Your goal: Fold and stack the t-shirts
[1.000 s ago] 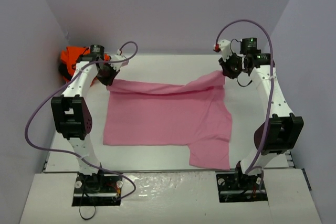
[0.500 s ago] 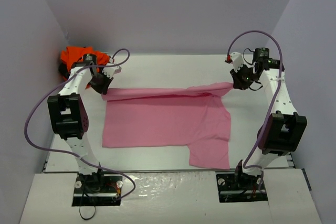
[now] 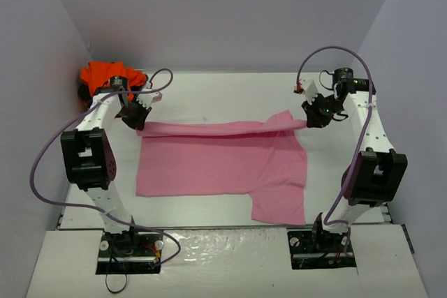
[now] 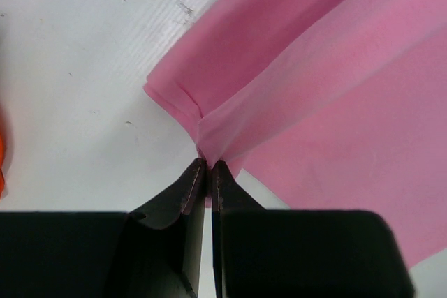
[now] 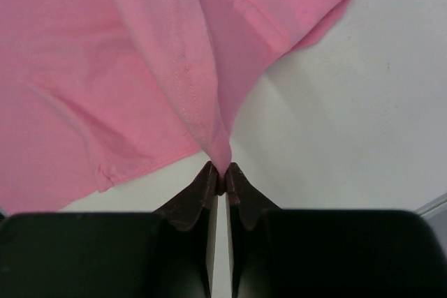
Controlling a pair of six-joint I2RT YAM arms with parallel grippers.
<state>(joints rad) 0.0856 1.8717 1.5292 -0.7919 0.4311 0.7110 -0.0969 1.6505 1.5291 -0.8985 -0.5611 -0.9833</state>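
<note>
A light pink t-shirt (image 3: 220, 162) lies spread on the white table, its far edge folded toward me as a narrow band. My left gripper (image 3: 139, 125) is shut on the band's far-left corner (image 4: 206, 146). My right gripper (image 3: 307, 122) is shut on the far-right end of the band, where the cloth (image 5: 209, 120) gathers to a point between the tips (image 5: 221, 176). One sleeve (image 3: 279, 207) sticks out at the near right. A bright orange t-shirt (image 3: 105, 75) sits bunched at the far left corner, behind the left arm.
Grey walls close in the table on the left, the far side and the right. Both arm bases (image 3: 129, 246) stand at the near edge. A purple cable (image 3: 42, 165) loops out left of the left arm, and another arcs over the right wrist.
Both grippers have carried the pink shirt's far edge toward me and lowered it, so the raised fold now lies flatter as a narrow band. The left gripper moved mainly toward me, hardly sideways.
</note>
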